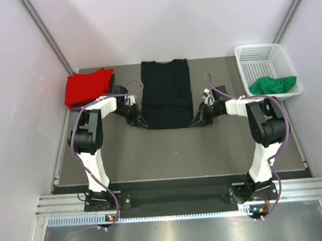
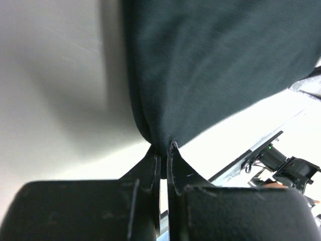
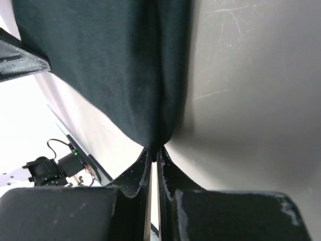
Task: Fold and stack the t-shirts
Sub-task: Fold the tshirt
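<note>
Soft cloth, three pieces: black t-shirt [image 1: 166, 93] flat on the table [image 1: 179, 152], near corners pinched by left tool [image 1: 141, 123] and right tool [image 1: 196, 122]; red t-shirt [image 1: 87, 87] rumpled far-left; green t-shirt [image 1: 272, 84] crumpled in one white mesh basket [image 1: 261, 57].

Reaching forward with the left arm [image 1: 88, 130] and the right arm [image 1: 266, 126], upper links upright off the bases, elbows bent, forearms turned inward toward each other. Clamping tight with the left pincer [image 2: 164, 152], fingertips [image 2: 148, 166] pressed together on a near corner of the black t-shirt [image 1: 166, 93], tips aimed to the right. Mirroring that with the right pincer [image 3: 154, 153], pinched shut on the other near corner, tips aimed left.
</note>
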You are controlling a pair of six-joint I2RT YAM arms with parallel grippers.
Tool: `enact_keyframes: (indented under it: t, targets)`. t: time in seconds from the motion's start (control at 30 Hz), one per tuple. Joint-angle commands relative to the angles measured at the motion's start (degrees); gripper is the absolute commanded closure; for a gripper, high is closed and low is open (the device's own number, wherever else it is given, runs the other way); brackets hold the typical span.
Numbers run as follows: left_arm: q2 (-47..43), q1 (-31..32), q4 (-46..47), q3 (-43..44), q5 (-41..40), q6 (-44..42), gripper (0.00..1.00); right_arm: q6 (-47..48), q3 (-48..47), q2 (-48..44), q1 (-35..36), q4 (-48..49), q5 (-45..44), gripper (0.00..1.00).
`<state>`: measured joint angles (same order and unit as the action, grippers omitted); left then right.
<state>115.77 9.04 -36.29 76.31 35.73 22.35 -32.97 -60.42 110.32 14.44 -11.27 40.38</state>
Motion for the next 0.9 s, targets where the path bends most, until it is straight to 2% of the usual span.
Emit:
enact_keyframes:
  t: [0.0,0.33,0.6,0.87]
  targets:
    - [-7.8,0.5,-1.6,1.6,0.2,-2.5,1.0,2.1,-3.1,-6.6,-2.6,-1.5,2.0,1.0]
    - [-18.0,2.8,-7.0,8.2,-2.6,-7.7,1.0,7.0,-6.1,-19.2,-7.4,-12.3,6.9,1.0]
    - [-24.4,3.5,-9.1,5.9,-4.3,-9.1,1.0,7.9,-7.3,-26.9,-7.5,-15.6,6.8,1.0]
    - [-31.0,2.9,-10.5,2.7,-5.0,-10.0,1.0,9.5,-3.6,-33.2,-7.3,-18.0,5.9,1.0]
